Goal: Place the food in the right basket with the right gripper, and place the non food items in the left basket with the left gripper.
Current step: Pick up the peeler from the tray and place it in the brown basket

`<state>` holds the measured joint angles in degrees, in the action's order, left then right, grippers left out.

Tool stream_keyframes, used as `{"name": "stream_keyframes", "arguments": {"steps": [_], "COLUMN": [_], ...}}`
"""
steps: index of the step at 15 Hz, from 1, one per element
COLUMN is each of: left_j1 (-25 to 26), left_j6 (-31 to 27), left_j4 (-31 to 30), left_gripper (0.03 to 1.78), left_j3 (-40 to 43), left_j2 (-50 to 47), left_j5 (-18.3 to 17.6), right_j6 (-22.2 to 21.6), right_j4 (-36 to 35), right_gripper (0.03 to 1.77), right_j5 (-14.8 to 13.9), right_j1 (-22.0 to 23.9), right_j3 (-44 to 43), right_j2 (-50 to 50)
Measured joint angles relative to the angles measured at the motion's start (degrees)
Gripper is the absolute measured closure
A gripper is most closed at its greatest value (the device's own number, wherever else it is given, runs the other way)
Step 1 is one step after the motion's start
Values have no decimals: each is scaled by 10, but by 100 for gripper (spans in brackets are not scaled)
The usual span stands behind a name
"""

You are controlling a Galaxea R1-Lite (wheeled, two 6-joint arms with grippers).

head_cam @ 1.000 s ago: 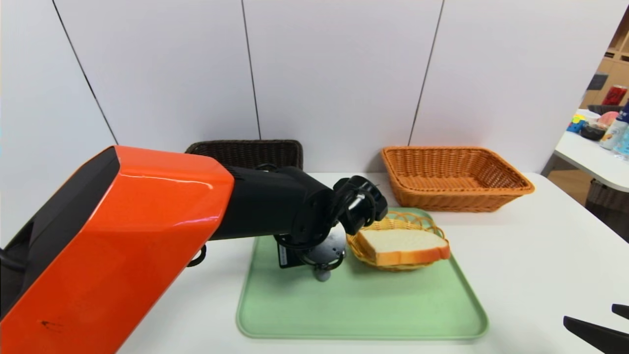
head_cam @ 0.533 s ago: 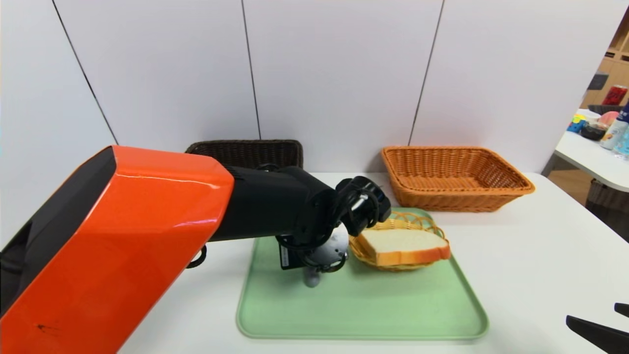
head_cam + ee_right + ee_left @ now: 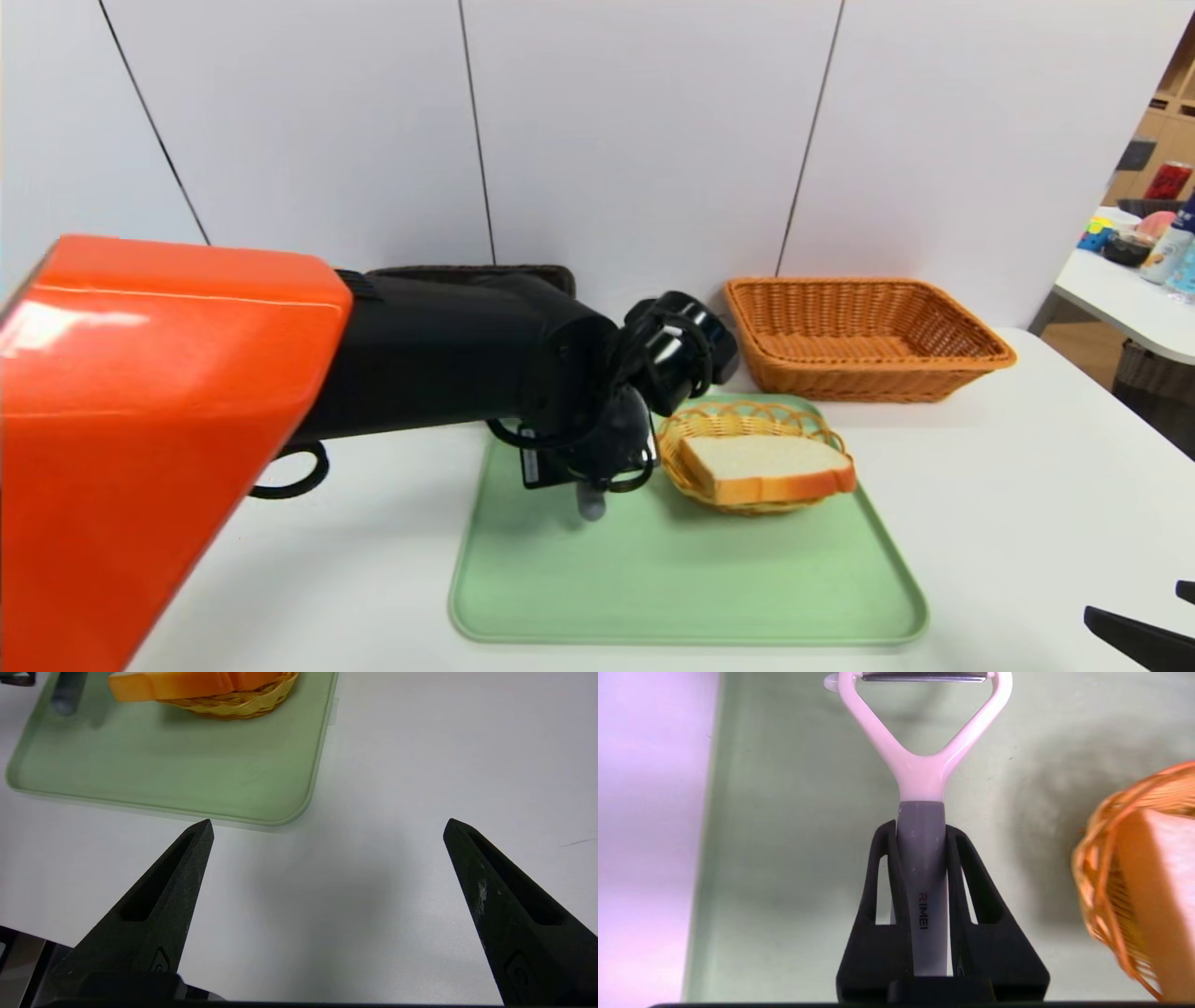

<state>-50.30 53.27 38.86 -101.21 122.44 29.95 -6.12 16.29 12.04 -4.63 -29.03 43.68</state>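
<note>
Lifted off tray (image 3: 747,607): peeler (image 3: 922,826) clamped in left gripper (image 3: 922,858) jaws; bread (image 3: 766,467) untouched, pen unseen, right gripper (image 3: 327,830) agape.

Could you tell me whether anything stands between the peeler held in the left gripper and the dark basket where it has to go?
Nothing visible does. The left gripper has its fingers shut on the peeler over the green tray. The left basket sits behind, mostly hidden by the left arm, so part of the path cannot be checked.
</note>
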Motion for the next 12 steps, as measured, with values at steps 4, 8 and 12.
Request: {"name": "stream_keyframes", "arguments": {"steps": [4, 8, 12], "left_j1": [24, 83, 151], "left_j6": [-70, -200, -316], "left_j4": [-1, -7, -16], "left_gripper": [155, 155, 155], "left_j3": [0, -1, -2], "left_j2": [-70, -132, -155], "left_j5": [0, -5, -37], "right_j6": [-6, -12, -12], "right_j4": [0, 0, 0], "right_gripper": [10, 10, 10], "right_j5": [0, 0, 0], "right_j1": [1, 1, 1], "right_j3": [1, -1, 1], "right_j2": [-6, -10, -13]}}
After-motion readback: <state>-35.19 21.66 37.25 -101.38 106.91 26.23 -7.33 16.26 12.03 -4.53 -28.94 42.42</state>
